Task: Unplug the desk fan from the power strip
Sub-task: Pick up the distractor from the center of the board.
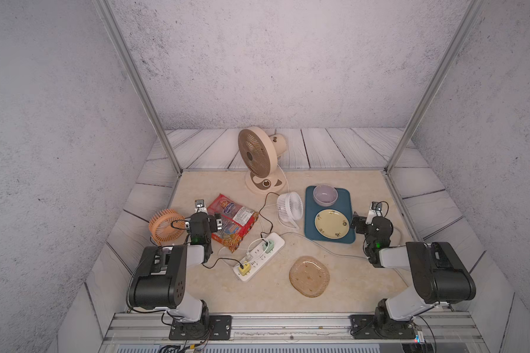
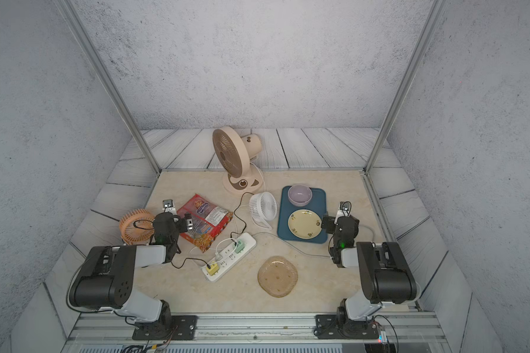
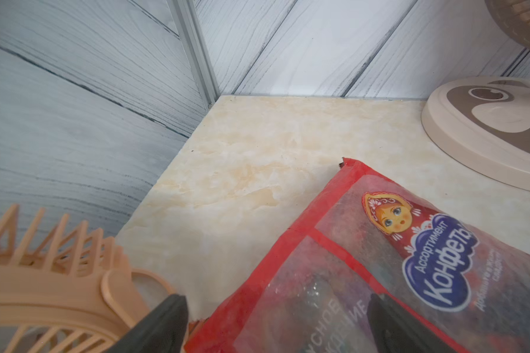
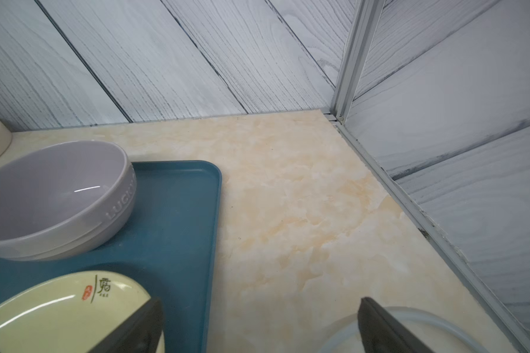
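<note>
The beige desk fan (image 1: 259, 159) (image 2: 231, 159) stands at the back middle of the table; its base (image 3: 487, 128) shows in the left wrist view. The white power strip (image 1: 265, 258) (image 2: 236, 255) lies slantwise at the front middle, carrying a yellow plug (image 1: 244, 268), a white plug (image 1: 249, 255) and a green plug (image 1: 269, 245). My left gripper (image 1: 202, 222) (image 2: 172, 221) (image 3: 276, 301) hovers open over the candy bag's edge, left of the strip. My right gripper (image 1: 372, 221) (image 2: 340, 222) (image 4: 260, 302) is open by the tray's right edge, holding nothing.
A red candy bag (image 1: 233, 223) and an orange fan (image 1: 164, 226) lie beside the left arm. A small white fan (image 1: 289, 207) stands next to a teal tray (image 1: 309, 214) holding a grey bowl (image 1: 325, 194) and yellow plate (image 1: 332, 223). An amber plate (image 1: 309, 276) lies in front.
</note>
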Motion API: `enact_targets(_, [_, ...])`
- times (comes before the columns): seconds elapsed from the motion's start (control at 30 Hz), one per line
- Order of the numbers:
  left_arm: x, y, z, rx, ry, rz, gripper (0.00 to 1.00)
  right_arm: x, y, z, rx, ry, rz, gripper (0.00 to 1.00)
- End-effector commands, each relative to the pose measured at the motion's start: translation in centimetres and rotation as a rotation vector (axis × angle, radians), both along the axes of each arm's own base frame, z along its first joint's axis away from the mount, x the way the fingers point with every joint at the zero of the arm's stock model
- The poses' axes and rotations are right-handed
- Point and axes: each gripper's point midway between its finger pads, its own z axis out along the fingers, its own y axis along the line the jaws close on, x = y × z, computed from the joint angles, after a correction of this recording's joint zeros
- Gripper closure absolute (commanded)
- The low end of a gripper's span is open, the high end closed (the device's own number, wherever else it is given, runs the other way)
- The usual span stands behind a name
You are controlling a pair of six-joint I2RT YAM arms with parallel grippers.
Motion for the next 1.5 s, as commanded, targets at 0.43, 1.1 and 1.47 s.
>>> enact_targets(0.43, [0.0, 0.6, 2.2, 0.004, -0.043, 0.036, 0.02, -0.4, 0.5, 1.6, -0.01, -0.025, 0.03, 0.01])
enact_targets(1.1, [-4.1, 0.1, 10.2, -0.298, 0.097, 0.216, 0.02, -16.2, 6.9, 2.9, 0.852, 0.634, -0.185, 0.01])
enact_targets(1.47, [-4.5, -5.1, 12.4, -0.427, 0.134, 0.052, 0.02, -22.2, 10.0, 2.1, 0.756, 0.947, -0.081, 0.03])
